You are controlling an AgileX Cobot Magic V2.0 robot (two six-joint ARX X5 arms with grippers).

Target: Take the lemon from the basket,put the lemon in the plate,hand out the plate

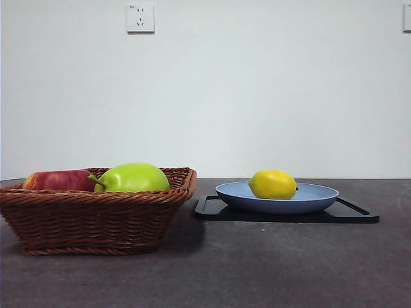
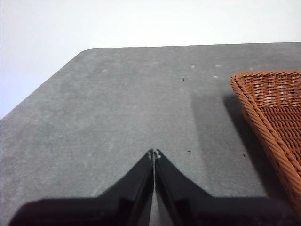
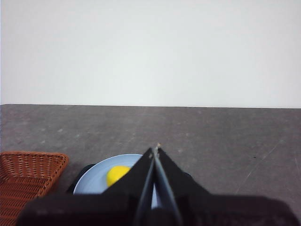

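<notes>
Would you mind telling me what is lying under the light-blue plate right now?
The plate sits on a flat black tray with handles, which rests on the grey table. The tray's middle is covered by the plate, so anything there cannot be seen.

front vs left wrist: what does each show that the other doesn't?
Front only: the lemon lying on the plate, the plate on a black tray, a red fruit and a green fruit in the basket, and a wall socket. Left wrist only: the left gripper, jaws shut, over bare table beside the basket. Both: basket, table, white wall.
</notes>
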